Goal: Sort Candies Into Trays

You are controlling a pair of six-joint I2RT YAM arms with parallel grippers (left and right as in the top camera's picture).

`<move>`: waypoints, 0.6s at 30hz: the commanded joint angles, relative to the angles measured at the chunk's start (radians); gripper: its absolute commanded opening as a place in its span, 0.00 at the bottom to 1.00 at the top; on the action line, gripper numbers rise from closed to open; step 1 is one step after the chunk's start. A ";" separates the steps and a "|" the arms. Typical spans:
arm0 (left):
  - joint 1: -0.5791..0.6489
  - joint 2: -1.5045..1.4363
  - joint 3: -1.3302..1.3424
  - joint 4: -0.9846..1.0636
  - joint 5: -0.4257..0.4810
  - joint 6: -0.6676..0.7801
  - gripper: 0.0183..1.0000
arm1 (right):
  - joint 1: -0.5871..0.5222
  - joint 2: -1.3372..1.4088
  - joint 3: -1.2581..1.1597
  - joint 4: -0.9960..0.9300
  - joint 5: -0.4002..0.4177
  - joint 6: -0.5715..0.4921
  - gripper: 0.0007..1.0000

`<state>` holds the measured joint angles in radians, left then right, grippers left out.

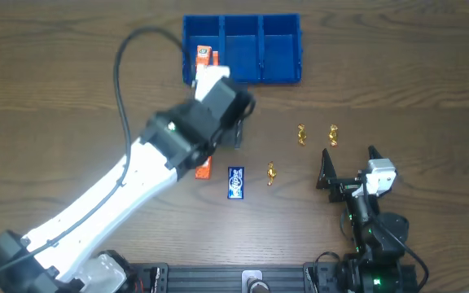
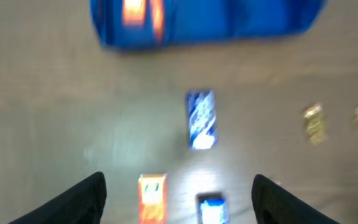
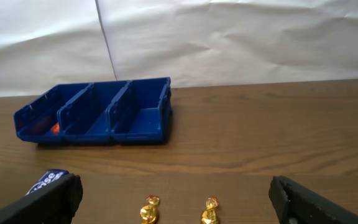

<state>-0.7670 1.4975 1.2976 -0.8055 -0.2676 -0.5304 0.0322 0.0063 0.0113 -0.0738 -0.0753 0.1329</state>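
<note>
The blue three-compartment tray (image 1: 243,77) stands at the table's far side, with orange candies (image 1: 205,55) in its left compartment. My left gripper (image 1: 233,124) hangs open above the table in front of the tray. Its wrist view shows a blue candy (image 2: 201,119) ahead, and an orange candy (image 2: 152,198) and a second blue candy (image 2: 211,210) between the fingers (image 2: 73,202). Three gold candies (image 1: 271,173) (image 1: 301,134) (image 1: 333,134) lie to the right. My right gripper (image 1: 350,167) stands open near them, holding nothing.
The left arm stretches from the bottom left corner across the table's middle, with a black cable (image 1: 120,89) looping above it. A white backdrop (image 3: 229,37) rises behind the tray. Bare wood lies at the far left and far right.
</note>
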 commanded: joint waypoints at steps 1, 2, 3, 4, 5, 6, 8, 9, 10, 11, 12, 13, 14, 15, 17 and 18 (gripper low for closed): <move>0.003 0.006 -0.260 0.102 0.049 -0.098 0.75 | 0.005 -0.003 -0.003 -0.002 -0.001 0.000 1.00; 0.007 0.008 -0.301 0.137 0.064 -0.099 0.75 | 0.005 -0.003 -0.004 -0.002 -0.001 0.000 1.00; 0.010 0.009 -0.340 0.172 0.081 -0.099 0.75 | 0.005 -0.003 -0.003 -0.002 -0.002 0.000 1.00; 0.015 0.010 -0.377 0.207 0.093 -0.103 0.75 | 0.005 -0.003 -0.003 -0.002 -0.001 0.000 1.00; 0.021 0.010 -0.409 0.235 0.105 -0.106 0.75 | 0.005 -0.003 -0.003 -0.002 -0.002 0.000 1.00; 0.028 0.010 -0.444 0.267 0.119 -0.110 0.75 | 0.005 -0.003 -0.004 -0.002 -0.002 0.000 1.00; 0.039 0.010 -0.489 0.315 0.135 -0.113 0.75 | 0.005 -0.003 -0.003 -0.002 -0.002 0.000 1.00; 0.044 0.011 -0.507 0.336 0.140 -0.113 0.75 | 0.005 -0.003 -0.003 -0.002 -0.002 0.000 1.00; 0.048 0.014 -0.520 0.357 0.143 -0.113 0.75 | 0.005 -0.003 -0.003 -0.002 -0.002 0.000 1.00; 0.051 0.021 -0.528 0.375 0.146 -0.113 0.75 | 0.005 -0.003 -0.003 -0.002 -0.002 0.000 1.00; 0.055 0.030 -0.528 0.382 0.148 -0.113 0.75 | 0.005 -0.003 -0.003 -0.002 -0.002 0.000 1.00; 0.058 0.040 -0.528 0.390 0.152 -0.104 0.75 | 0.005 -0.003 -0.004 -0.002 -0.002 0.000 1.00; 0.061 0.051 -0.528 0.399 0.158 -0.097 0.75 | 0.005 -0.003 -0.003 -0.002 -0.002 0.000 1.00; 0.062 0.062 -0.528 0.402 0.158 -0.098 0.75 | 0.005 -0.003 -0.004 -0.002 -0.002 0.000 1.00; 0.062 0.084 -0.528 0.402 0.158 -0.098 0.74 | 0.005 -0.003 -0.004 -0.002 -0.001 0.000 1.00; 0.062 0.095 -0.528 0.405 0.159 -0.098 0.74 | 0.005 -0.003 -0.004 -0.002 -0.002 0.000 1.00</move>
<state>-0.7120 1.5513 0.7700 -0.4034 -0.1238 -0.6289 0.0322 0.0063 0.0113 -0.0738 -0.0750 0.1329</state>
